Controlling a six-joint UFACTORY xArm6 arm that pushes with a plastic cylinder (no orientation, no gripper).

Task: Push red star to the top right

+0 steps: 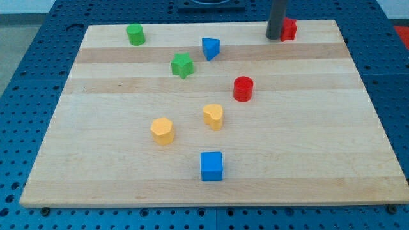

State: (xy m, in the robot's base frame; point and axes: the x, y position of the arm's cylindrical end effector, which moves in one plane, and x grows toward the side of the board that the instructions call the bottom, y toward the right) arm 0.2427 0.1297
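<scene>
Camera view: my tip (274, 38), a dark rod with no jaws, touches the red star block (289, 29) at the pale wooden board's (358, 160) top edge.
Star's left half hidden behind rod, shape hard to confirm; red cylinder block (243, 88) sits well below it, smooth, fully visible.

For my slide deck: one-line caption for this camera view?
My tip presses the red star's left side near the board's top edge.

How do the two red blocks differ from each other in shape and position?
The red cylinder stands near the board's middle, fully visible and round; the red star sits at the top edge, towards the view's right, partly hidden.
My tip is against the red star's left side, far from the red cylinder.
Both are red.
</scene>
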